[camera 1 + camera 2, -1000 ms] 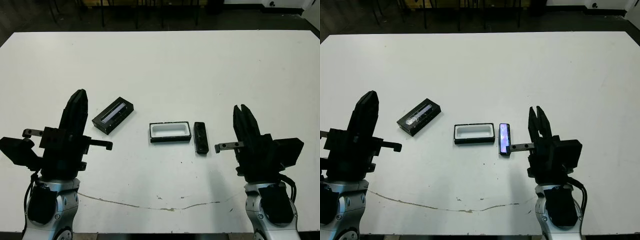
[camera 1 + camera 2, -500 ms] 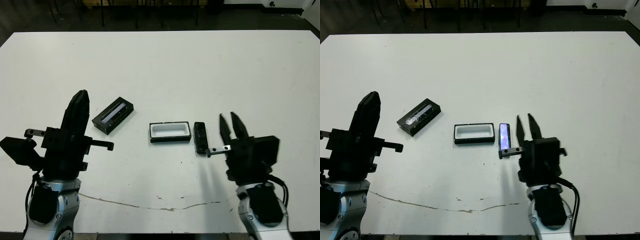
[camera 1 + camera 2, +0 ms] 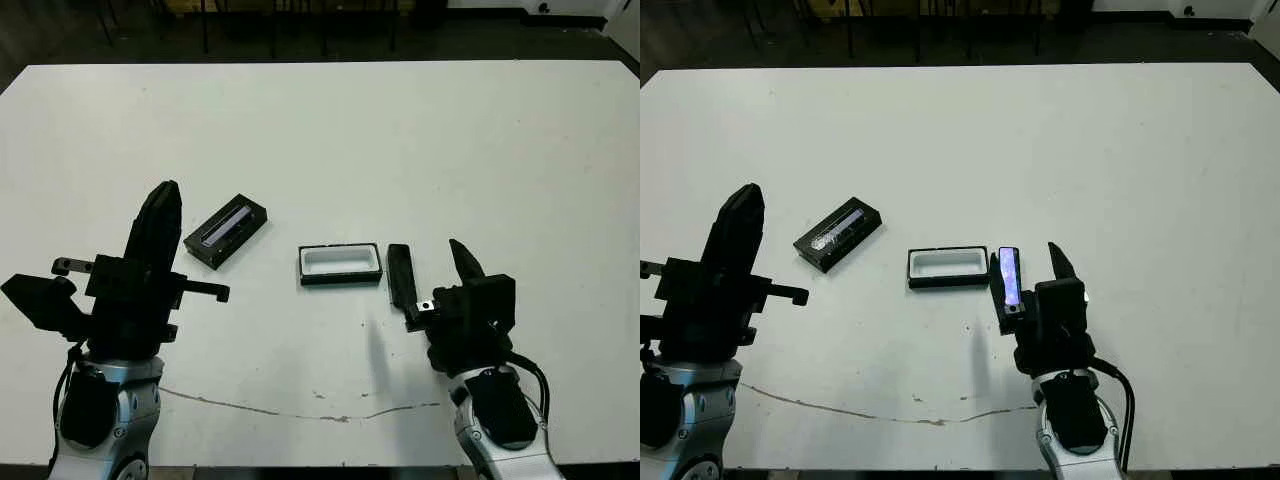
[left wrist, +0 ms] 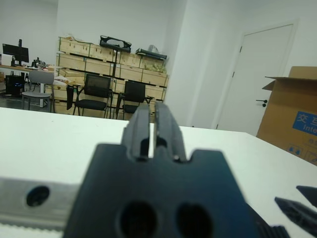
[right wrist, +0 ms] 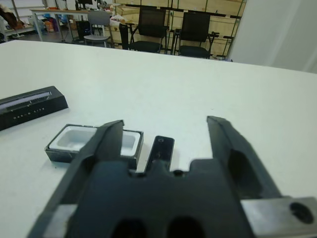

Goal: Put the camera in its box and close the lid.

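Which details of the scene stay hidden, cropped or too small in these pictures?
- Slim black camera bar: near end hidden by the right gripper in the eye views.
- Flat black lid with silvery window strip: cropped by the right wrist view's edge; its lettering is too small.
- White-lined black box: middle part covered by the right gripper's finger, right wrist view.

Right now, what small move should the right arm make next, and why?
Probably ease the open right gripper forward and down until its fingers straddle the camera. The camera lies on the table between and just beyond the fingertips, beside the box, and nothing is gripped yet.
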